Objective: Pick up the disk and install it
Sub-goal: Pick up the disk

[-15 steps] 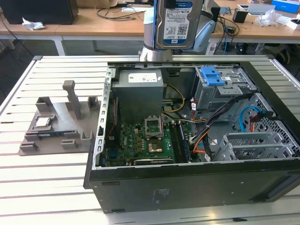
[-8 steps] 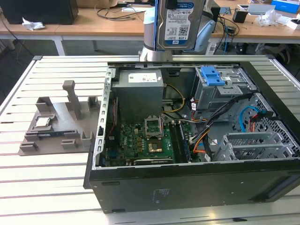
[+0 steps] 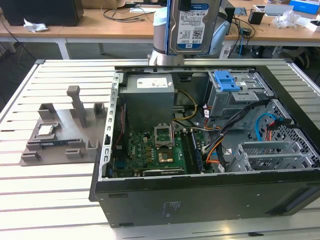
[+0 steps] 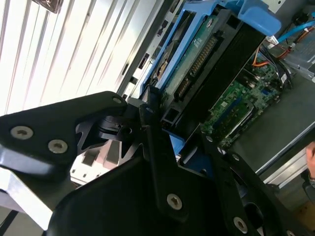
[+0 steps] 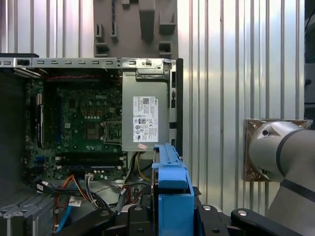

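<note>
In the exterior view, I hold the disk (image 3: 192,25) high over the back wall of the open case (image 3: 200,200), standing upright with its label toward the camera. It is well apart from everything inside. The cage (image 3: 235,95) with the blue latch (image 3: 226,80) stands toward the exterior view's right. Loose cables (image 3: 225,145) run just beside it, and I judge they could catch a corner of the disk. Above the case the room is free. Inside it the walls, the cage and the power supply (image 3: 150,100) leave a narrow way.

In the second wrist view, my gripper (image 4: 155,115) is clenched on the disk at its lower end, with one finger (image 4: 147,105) pressed against the edge. The green circuit side and the connector pins face the camera. I judge the disk to be stiff and rather heavy for its size. Its metal faces are smooth and may slip, and the circuit side is fragile. The better hold is on the blue rails (image 4: 236,7) and the hard edges, never on the pins.

In the first wrist view, the blue rail stands out straight from the gripper, over the case edge near the power supply. The board (image 5: 83,128) lies far beneath, untouched.
</note>
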Available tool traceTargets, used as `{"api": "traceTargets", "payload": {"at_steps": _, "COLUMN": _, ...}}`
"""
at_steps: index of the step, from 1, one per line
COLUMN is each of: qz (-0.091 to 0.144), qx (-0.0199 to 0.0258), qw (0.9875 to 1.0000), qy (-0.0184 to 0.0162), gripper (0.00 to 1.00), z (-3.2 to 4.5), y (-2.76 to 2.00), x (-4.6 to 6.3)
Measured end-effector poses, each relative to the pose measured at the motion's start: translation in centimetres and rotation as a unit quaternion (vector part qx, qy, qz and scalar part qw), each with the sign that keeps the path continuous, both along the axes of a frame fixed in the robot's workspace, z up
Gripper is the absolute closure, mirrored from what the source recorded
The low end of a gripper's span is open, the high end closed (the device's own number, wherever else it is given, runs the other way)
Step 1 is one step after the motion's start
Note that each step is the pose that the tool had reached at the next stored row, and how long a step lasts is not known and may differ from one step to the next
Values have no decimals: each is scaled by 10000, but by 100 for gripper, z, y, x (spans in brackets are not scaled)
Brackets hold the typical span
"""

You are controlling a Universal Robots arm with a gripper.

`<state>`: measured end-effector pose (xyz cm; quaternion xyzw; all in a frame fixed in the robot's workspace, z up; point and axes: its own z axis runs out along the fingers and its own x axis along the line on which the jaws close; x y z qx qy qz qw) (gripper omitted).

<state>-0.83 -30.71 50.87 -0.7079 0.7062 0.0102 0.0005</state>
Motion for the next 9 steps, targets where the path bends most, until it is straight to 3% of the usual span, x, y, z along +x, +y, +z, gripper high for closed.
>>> {"api": "traceTargets", "payload": {"at_steps": 9, "qz": 0, "qx": -3, "qw": 10000, "qy": 0, "gripper": 64, "z": -3, "y": -33, "x": 37}}
